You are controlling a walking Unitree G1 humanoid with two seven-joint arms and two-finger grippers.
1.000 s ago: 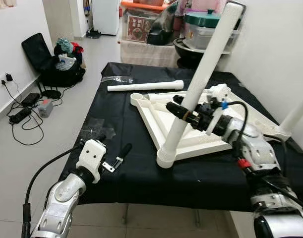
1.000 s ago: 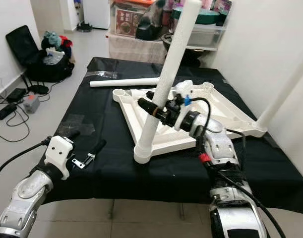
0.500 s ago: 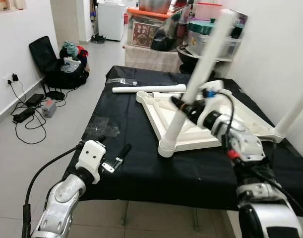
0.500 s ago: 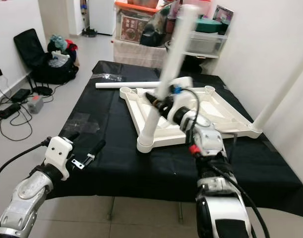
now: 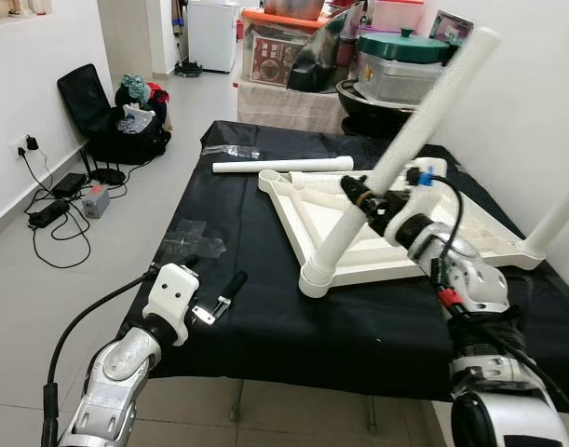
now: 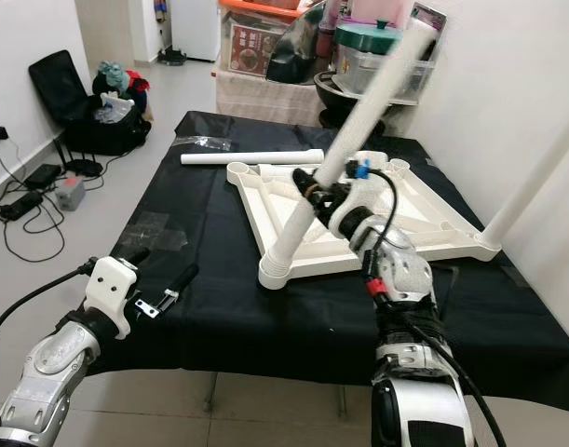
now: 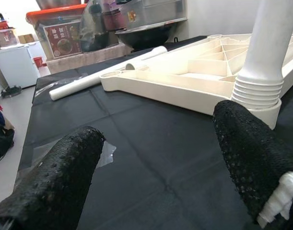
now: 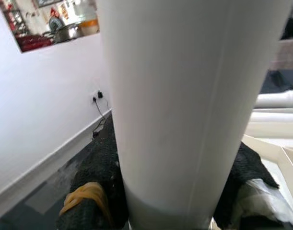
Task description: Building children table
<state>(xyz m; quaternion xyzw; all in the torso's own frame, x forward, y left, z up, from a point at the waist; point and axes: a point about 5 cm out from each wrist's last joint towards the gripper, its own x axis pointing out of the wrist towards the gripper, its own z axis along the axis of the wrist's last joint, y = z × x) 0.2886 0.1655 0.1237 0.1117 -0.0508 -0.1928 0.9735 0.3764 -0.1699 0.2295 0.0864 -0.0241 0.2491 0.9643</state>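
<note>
Right wrist view: right gripper (image 5: 360, 197) clamps tilted table leg (image 5: 396, 168); left gripper (image 7: 156, 158) wide open.

Right arm's stretched out forward over the tabletop (image 5: 265, 317), wrist bent, right gripper (image 5: 360, 197) clamped around the tilted white leg (image 5: 396, 168). Left arm's bent low at the near edge, left gripper (image 5: 212, 279) hovering with fingers (image 7: 64, 177) spread wide, holding nothing.
</note>
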